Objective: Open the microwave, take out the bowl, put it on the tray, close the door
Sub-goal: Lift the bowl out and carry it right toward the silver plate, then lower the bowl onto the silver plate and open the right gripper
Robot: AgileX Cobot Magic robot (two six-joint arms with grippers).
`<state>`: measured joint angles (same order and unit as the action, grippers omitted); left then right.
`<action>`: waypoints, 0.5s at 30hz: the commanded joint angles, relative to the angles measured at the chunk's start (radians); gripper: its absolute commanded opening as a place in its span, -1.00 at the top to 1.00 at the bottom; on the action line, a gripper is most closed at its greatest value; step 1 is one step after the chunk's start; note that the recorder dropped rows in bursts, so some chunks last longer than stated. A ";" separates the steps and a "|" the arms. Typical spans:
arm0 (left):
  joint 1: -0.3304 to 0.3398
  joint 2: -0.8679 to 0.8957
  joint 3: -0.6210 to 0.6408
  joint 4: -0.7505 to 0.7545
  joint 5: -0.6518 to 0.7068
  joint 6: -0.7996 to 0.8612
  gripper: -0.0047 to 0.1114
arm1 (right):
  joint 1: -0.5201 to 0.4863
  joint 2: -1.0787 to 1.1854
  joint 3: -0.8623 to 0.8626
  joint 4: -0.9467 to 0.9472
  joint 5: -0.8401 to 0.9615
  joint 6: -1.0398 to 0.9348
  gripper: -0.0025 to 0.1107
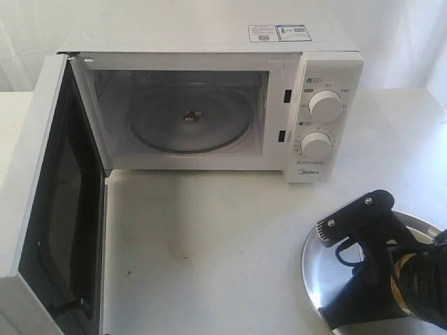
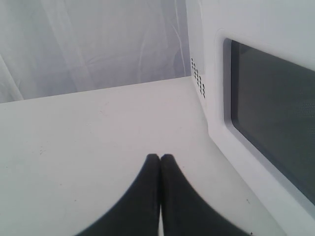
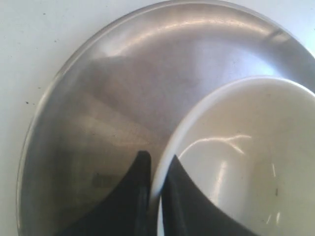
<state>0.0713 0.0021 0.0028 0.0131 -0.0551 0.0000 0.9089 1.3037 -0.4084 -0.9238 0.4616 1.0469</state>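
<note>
The white microwave [image 1: 209,38] stands at the back with its door [image 1: 42,160] swung wide open to the left, dark inner face showing. Only the glass turntable [image 1: 190,118] lies in the cavity. In the right wrist view the white bowl [image 3: 246,157] sits on the silver tray [image 3: 123,88], and my right gripper [image 3: 156,164] is shut on its rim, one finger inside and one outside. In the exterior view the right arm's black wrist [image 1: 377,279] hides the bowl above the tray [image 1: 313,258]. My left gripper [image 2: 160,158] is shut and empty, high over the table beside the door's outer window [image 2: 270,118].
The open door reaches to the table's front left edge. Two white knobs [image 1: 324,106] are on the microwave's right panel. White tabletop [image 1: 209,244] spreads between door and tray. A white cloth backdrop [image 2: 88,44] hangs behind.
</note>
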 commanded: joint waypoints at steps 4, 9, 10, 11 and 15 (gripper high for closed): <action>-0.002 -0.002 -0.003 -0.006 0.003 0.000 0.92 | 0.006 0.030 0.030 -0.026 -0.055 0.005 0.51; -0.002 -0.002 -0.003 -0.006 0.003 0.000 0.92 | 0.006 0.030 0.031 -0.072 -0.077 0.017 0.09; -0.002 -0.002 -0.003 -0.006 0.003 0.000 0.92 | 0.006 0.030 0.028 -0.105 -0.093 0.049 0.08; -0.002 -0.002 -0.003 -0.006 0.003 0.000 0.92 | 0.006 0.023 0.020 -0.132 -0.112 0.097 0.08; -0.002 -0.002 -0.003 -0.006 0.003 0.000 0.92 | 0.006 -0.070 -0.013 -0.283 -0.335 0.188 0.14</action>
<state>0.0713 0.0021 0.0028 0.0131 -0.0551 0.0000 0.9089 1.3041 -0.3940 -1.0945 0.2939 1.1720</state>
